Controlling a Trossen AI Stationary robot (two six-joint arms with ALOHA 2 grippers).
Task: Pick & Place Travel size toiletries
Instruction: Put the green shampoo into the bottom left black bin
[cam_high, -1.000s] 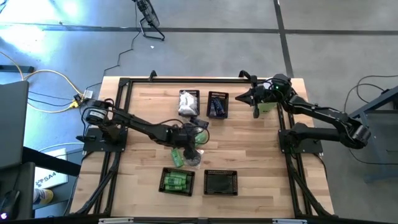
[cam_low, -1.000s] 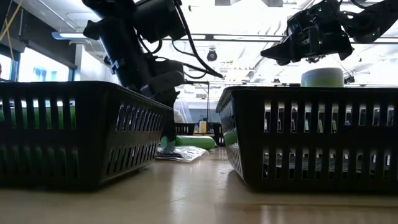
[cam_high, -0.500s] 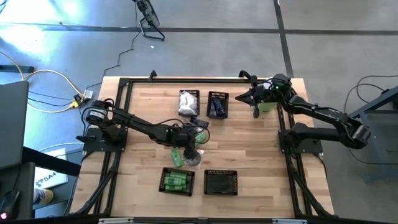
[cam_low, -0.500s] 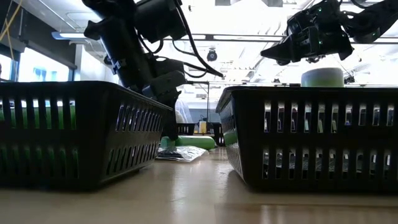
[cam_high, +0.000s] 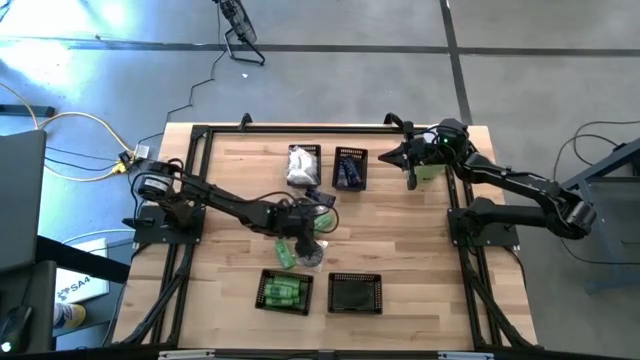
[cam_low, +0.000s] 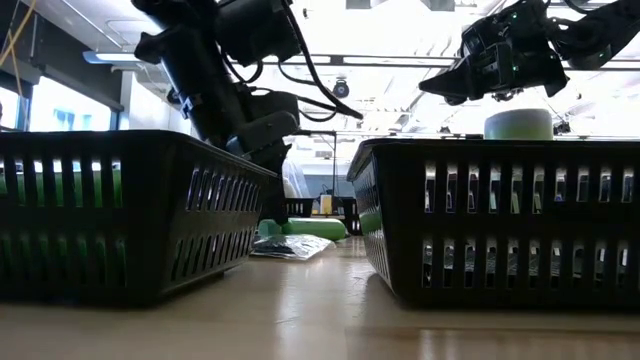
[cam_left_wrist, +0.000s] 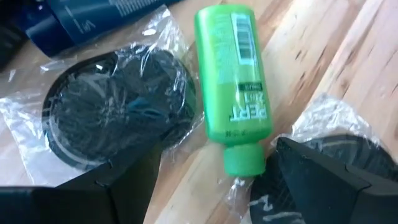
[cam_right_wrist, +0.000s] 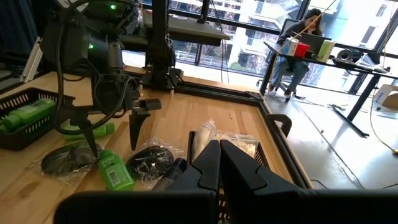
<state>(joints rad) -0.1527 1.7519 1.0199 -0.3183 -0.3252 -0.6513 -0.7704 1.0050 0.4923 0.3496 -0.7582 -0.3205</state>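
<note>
Wooden tabletop (cam_high: 400, 250), mid-frame: left gripper (cam_left_wrist: 214, 180), fingers apart, straddles the bright green plastic bottle (cam_left_wrist: 233, 81); closing may snag the neighbouring crinkly clear wrappers (cam_left_wrist: 118, 102). Right gripper (cam_high: 410, 180), pinched shut, idles upper right.

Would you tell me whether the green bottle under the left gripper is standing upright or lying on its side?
Lying on its side. The green bottle rests flat on the table, label up, cap toward the open left gripper.

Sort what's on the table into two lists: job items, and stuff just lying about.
Job items:
green bottle under the open left hand
wrapped dark discs
blue tube
green bottles in a basket
white packets in a basket
dark pieces in a basket
wrapped dark discs in a basket

Lying about:
pale-green cylinder, by the shut right hand
</note>
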